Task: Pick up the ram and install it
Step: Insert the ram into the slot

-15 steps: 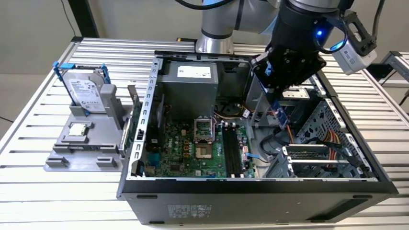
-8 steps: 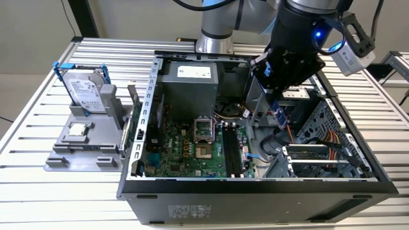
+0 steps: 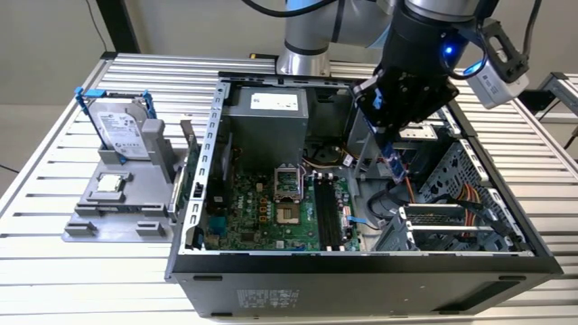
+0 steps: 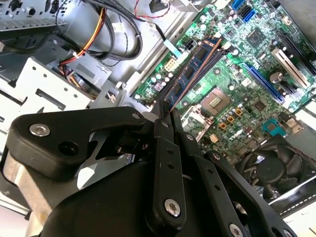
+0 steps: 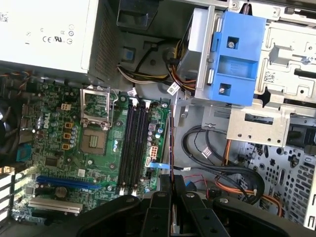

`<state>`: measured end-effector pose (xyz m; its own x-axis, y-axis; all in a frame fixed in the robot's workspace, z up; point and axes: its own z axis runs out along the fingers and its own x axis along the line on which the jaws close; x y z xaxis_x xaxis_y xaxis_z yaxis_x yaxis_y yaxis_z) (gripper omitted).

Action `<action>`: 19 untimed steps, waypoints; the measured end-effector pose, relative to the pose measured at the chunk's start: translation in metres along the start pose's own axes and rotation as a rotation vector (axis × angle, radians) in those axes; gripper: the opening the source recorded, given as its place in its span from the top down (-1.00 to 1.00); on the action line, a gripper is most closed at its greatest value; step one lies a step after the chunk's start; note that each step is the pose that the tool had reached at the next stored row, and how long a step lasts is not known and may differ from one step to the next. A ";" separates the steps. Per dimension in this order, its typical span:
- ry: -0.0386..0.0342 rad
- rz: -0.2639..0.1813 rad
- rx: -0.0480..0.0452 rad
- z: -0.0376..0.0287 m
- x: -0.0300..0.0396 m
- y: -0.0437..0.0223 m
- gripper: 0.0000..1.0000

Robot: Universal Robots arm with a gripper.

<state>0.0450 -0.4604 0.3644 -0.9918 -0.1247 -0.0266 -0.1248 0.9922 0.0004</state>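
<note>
The ram (image 3: 393,162) hangs upright, pinched at its upper end by the gripper (image 3: 386,139) fingers, above the open computer case (image 3: 361,261) near the black motherboard slots (image 3: 327,213). A white label (image 3: 273,101) sits on the power supply; its writing is illegible.

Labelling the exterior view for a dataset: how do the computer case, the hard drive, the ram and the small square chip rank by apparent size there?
1. computer case
2. hard drive
3. ram, held in the tool above the case
4. small square chip

The ram's upper part is hidden by the tool, so ranks 3 and 4 are uncertain.
</note>
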 end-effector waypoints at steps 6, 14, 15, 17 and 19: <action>0.0000 0.000 0.0000 0.0014 0.0000 0.0000 1.00; 0.0000 0.000 0.0000 0.0037 0.0001 0.0000 1.00; -0.0001 0.000 0.0000 0.0041 0.0007 0.0001 1.00; -0.0006 0.000 0.0000 0.0048 0.0015 0.0002 1.00; -0.0005 0.000 0.0004 0.0053 0.0015 0.0001 1.00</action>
<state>0.0436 -0.4605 0.3590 -0.9918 -0.1246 -0.0271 -0.1247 0.9922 0.0000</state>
